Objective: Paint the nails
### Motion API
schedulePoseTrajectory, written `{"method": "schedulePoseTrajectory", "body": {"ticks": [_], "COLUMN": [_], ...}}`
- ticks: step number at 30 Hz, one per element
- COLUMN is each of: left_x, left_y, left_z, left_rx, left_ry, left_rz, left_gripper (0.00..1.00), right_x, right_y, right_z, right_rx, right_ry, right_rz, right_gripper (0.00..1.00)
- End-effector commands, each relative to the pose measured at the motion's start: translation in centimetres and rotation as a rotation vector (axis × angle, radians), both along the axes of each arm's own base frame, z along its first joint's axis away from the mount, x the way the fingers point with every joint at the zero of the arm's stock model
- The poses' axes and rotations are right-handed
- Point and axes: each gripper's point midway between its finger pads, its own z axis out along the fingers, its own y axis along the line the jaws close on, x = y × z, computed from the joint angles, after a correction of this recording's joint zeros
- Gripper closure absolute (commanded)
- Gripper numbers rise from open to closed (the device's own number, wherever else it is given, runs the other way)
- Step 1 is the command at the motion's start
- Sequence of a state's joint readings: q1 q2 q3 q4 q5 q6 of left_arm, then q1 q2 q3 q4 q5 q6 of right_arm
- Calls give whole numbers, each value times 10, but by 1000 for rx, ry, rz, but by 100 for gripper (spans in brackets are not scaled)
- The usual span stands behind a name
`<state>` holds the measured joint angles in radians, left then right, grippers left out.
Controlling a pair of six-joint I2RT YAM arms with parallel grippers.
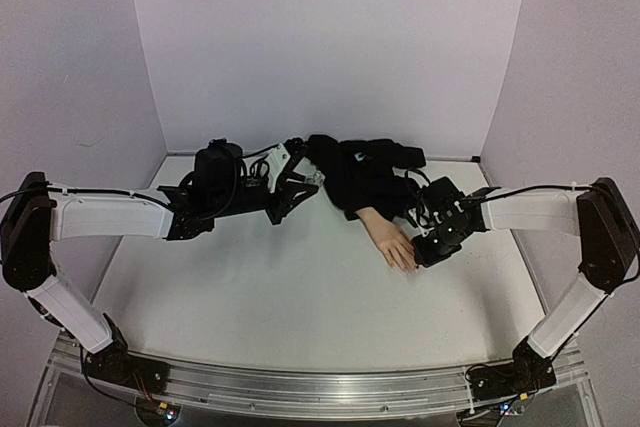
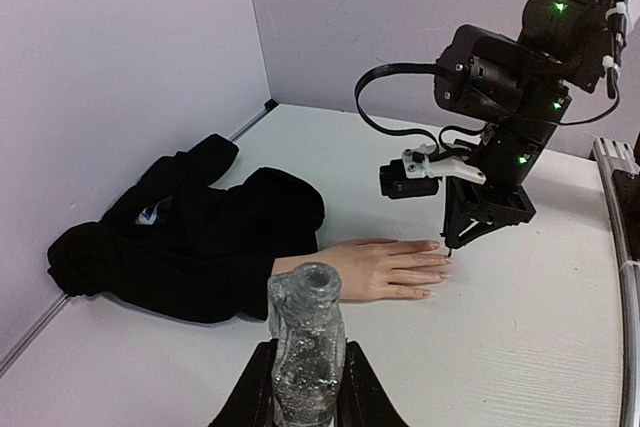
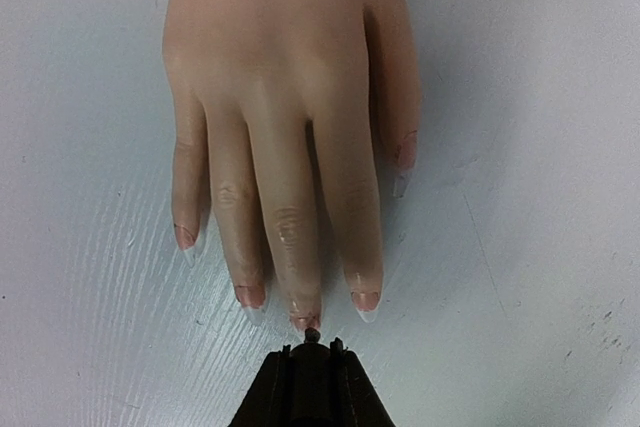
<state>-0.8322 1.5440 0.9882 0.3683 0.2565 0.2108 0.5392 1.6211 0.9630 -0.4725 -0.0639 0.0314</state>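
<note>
The peach mannequin hand (image 3: 280, 97) lies palm down on the white table, its black sleeve (image 1: 360, 172) behind it. Its nails are pinkish with clear tips: little finger (image 3: 186, 239), ring finger (image 3: 250, 297), index finger (image 3: 365, 302), thumb (image 3: 403, 162). My right gripper (image 3: 312, 352) is shut on a dark brush cap. The small brush tip (image 3: 312, 333) touches the end of the middle finger's nail (image 3: 304, 319), which shows darker red marks. My left gripper (image 2: 305, 372) is shut on an uncapped clear glittery bottle (image 2: 305, 332), held upright near the wrist, apart from the hand.
The black sleeve bunches into a heap of cloth (image 2: 180, 232) against the back wall. Lilac walls close in the table (image 1: 300, 287) at the back and sides. The right arm (image 2: 510, 97) hangs over the fingertips. A metal rail (image 1: 300, 387) runs along the near edge.
</note>
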Motion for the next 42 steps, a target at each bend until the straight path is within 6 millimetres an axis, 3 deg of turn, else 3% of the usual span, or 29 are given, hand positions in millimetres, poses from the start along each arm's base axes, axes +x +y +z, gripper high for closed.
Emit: {"method": "schedulePoseTrajectory", "body": {"ticks": [1, 42], "left_x": [1, 0], "left_y": [3, 6], "left_z": [26, 24], "left_rx": [-50, -41], "left_ry": [-63, -61], "left_rz": [11, 15], "left_gripper": [100, 100], "right_x": [8, 11], "right_y": [4, 7], "right_z": [10, 6], "right_rx": [4, 3], "right_ry": [-26, -5], "right_rz": [9, 7], "right_gripper": [100, 100]}}
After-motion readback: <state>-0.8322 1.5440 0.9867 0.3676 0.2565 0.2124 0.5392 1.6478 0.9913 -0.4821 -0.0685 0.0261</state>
